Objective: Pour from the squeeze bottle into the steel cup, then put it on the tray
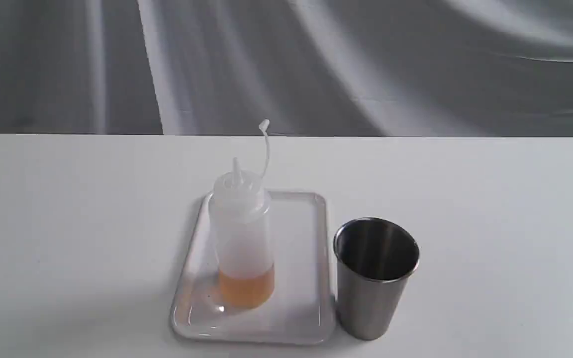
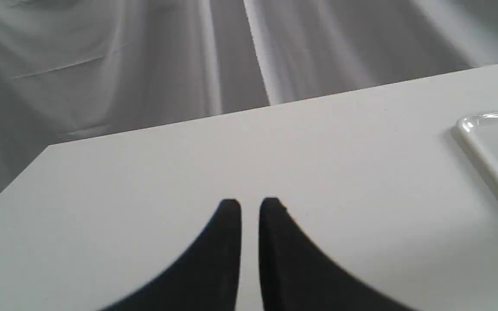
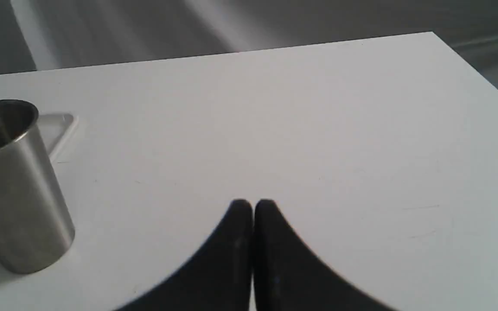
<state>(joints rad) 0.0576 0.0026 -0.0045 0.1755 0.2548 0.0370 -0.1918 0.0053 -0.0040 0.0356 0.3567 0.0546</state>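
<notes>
Right fingers (image 3: 240,229) clenched, empty; left fingers (image 2: 229,229) almost closed, empty; squeeze bottle (image 1: 241,233) upright on tray (image 1: 300,248).

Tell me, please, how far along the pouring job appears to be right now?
Looks done: the squeeze bottle stands upright on the tray, a little amber liquid at its base. Whether any was poured cannot be told; the steel cup, beside the tray, is dark inside. In hand: nothing; the left hand and right hand are empty, over bare table. Left: possibly the pour itself.
</notes>
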